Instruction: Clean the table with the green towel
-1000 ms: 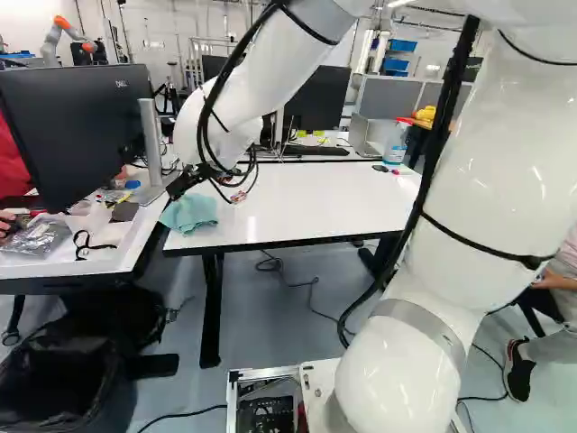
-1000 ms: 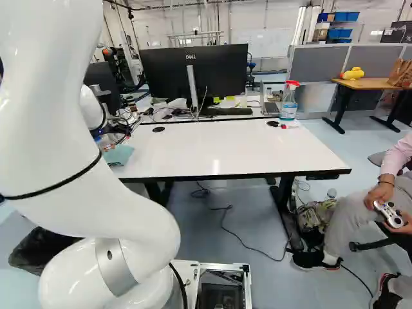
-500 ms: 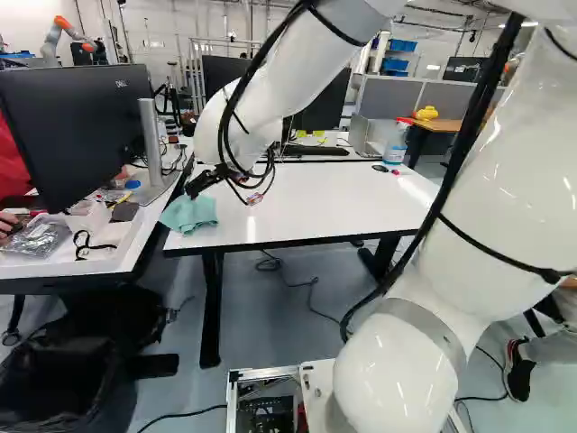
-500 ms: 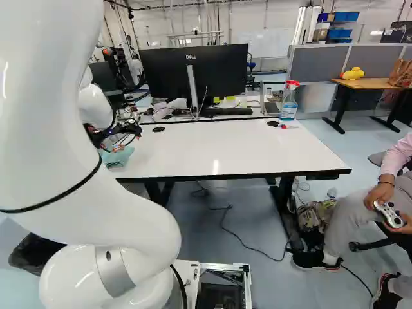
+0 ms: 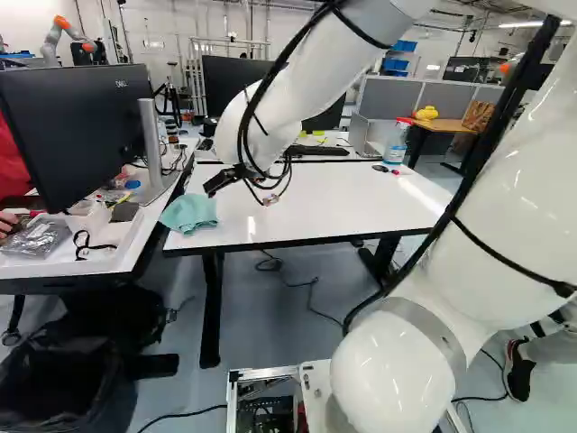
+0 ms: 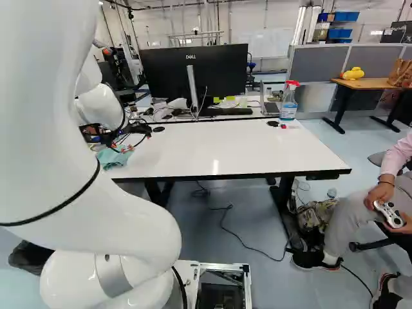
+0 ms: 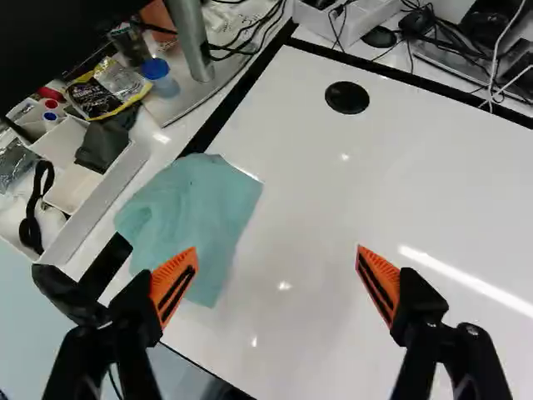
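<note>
Over the left end of the white table (image 5: 306, 203) my gripper (image 5: 216, 183) hangs in the left base view, above and a little to the right of the green towel (image 5: 189, 213). The towel lies bunched on the table's near left corner. In the wrist view my gripper (image 7: 277, 275) is open, its orange pads far apart with bare tabletop between them. The towel (image 7: 196, 217) lies ahead of and beside one finger, whose tip overlaps its edge in that view; nothing is held.
A side desk with a monitor (image 5: 77, 131), white trays and small items adjoins the table's left end. At the table's back right stand a spray bottle (image 6: 289, 102) and a laptop. Another robot (image 5: 68, 34) is far back. A seated person is at the right of the right base view.
My arm has swung to the right, carrying the gripper away from above the towel toward the table's middle. The towel and the base have stayed where they were.
</note>
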Controlling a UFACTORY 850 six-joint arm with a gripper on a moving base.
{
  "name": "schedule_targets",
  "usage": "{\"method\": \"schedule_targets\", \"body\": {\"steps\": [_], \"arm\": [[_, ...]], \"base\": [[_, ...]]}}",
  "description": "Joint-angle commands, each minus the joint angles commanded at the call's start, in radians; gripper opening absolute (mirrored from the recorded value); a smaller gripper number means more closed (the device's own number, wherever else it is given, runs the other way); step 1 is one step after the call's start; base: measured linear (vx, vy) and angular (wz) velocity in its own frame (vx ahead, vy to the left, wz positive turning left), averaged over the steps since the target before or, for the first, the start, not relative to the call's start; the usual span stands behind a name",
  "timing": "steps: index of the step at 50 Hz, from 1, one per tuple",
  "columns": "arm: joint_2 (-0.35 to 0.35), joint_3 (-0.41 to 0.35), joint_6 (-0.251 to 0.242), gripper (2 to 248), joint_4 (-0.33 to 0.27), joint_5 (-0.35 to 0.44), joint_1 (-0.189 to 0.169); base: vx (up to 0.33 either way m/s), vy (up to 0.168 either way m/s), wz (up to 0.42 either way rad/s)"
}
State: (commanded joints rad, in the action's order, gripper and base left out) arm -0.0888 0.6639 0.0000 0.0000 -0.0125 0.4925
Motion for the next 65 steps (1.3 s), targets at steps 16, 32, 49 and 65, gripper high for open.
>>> {"method": "schedule_targets", "body": {"steps": [16,32,49,65], "arm": [[-0.030,-0.029,0.000,247,0.000,0.000,-0.057],[-0.056,-0.053,0.000,247,0.000,0.000,-0.116],[-0.078,-0.073,0.000,247,0.000,0.000,-0.180],[-0.093,-0.087,0.000,247,0.000,0.000,-0.242]], "base": [[0.000,0.000,0.000],[0.000,0.000,0.000],[0.000,0.000,0.000],[0.000,0.000,0.000]]}}
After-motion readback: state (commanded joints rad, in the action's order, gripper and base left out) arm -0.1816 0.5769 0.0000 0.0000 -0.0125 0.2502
